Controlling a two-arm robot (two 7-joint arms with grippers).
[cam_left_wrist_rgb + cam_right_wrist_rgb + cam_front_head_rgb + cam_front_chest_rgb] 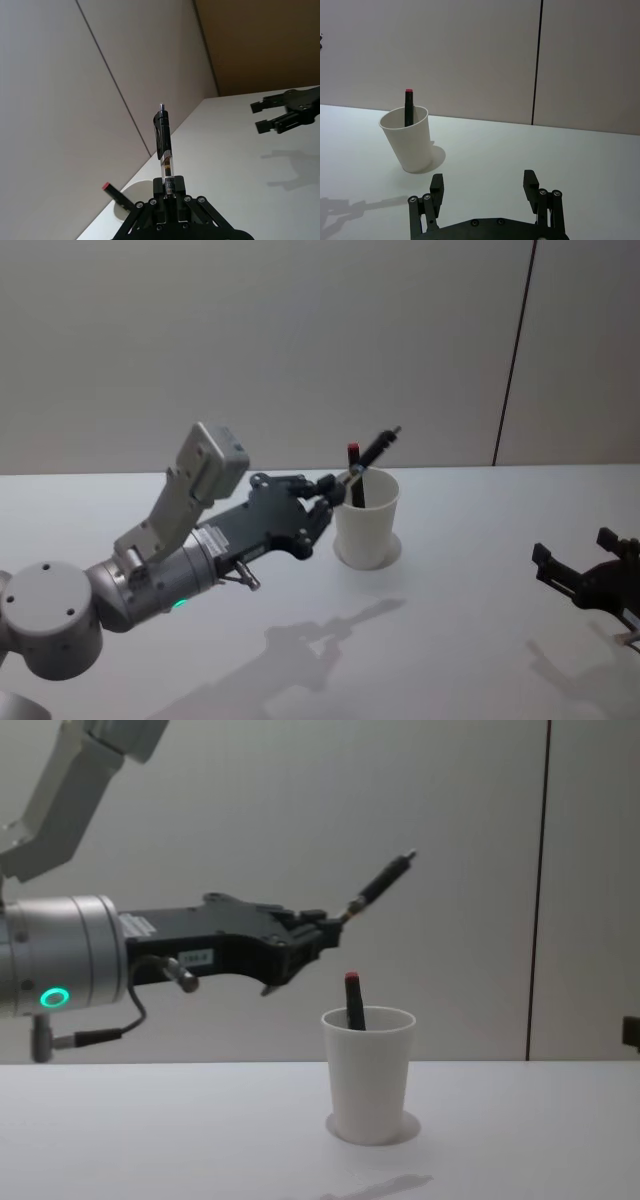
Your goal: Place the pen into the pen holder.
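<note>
The cup (412, 142) is matt white paper with a smooth rolled rim. The pen (163, 145) has a glossy black plastic barrel, a clear section and a metal tip. The left gripper (335, 490) looks matt black, and its arm (165, 578) is smooth silvery metal. The table (450, 640) is smooth and white.

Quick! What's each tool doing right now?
Left tool: closed, holding the black pen.
Right tool: open, holding nothing.

**Silver arm, black claws**

Brushed silver barrels along the left arm (150, 580), green ring light (55, 997) glowing, thin black cable (137, 1010) underneath. Matte black left gripper (335, 925), white sticker (197, 958), perhaps a serial label. Right gripper (483, 182): black, bright knuckle screws.
</note>
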